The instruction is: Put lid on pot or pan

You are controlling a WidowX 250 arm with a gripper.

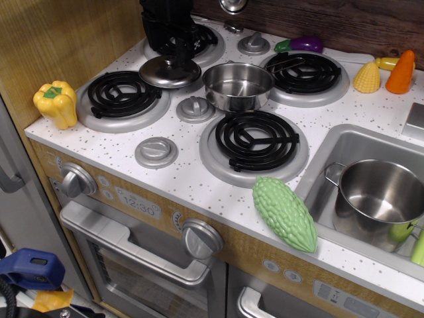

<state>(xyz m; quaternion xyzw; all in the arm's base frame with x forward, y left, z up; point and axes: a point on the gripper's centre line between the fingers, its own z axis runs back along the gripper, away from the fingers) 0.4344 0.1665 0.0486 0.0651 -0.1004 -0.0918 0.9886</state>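
The lid (pixel 169 73), a round shiny steel disc, sits at the inner edge of the back left burner (pixel 199 41), left of the small pot. My black gripper (pixel 177 58) comes down from the top of the frame, its fingers closed around the lid's central knob. I cannot tell whether the lid rests on the stove or hangs just above it. The small shallow steel pot (pixel 237 85) stands open and empty in the middle of the stove, between the four burners, with its rim right next to the lid's right edge.
A yellow pepper (pixel 56 103) lies at the far left and a green gourd (pixel 285 212) at the front edge. An eggplant (pixel 301 44), corn (pixel 366 77) and carrot (pixel 401 71) lie at the back right. A larger handled pot (pixel 381 199) sits in the sink (pixel 344 142). Flat grey knobs (pixel 195 108) stand between the burners.
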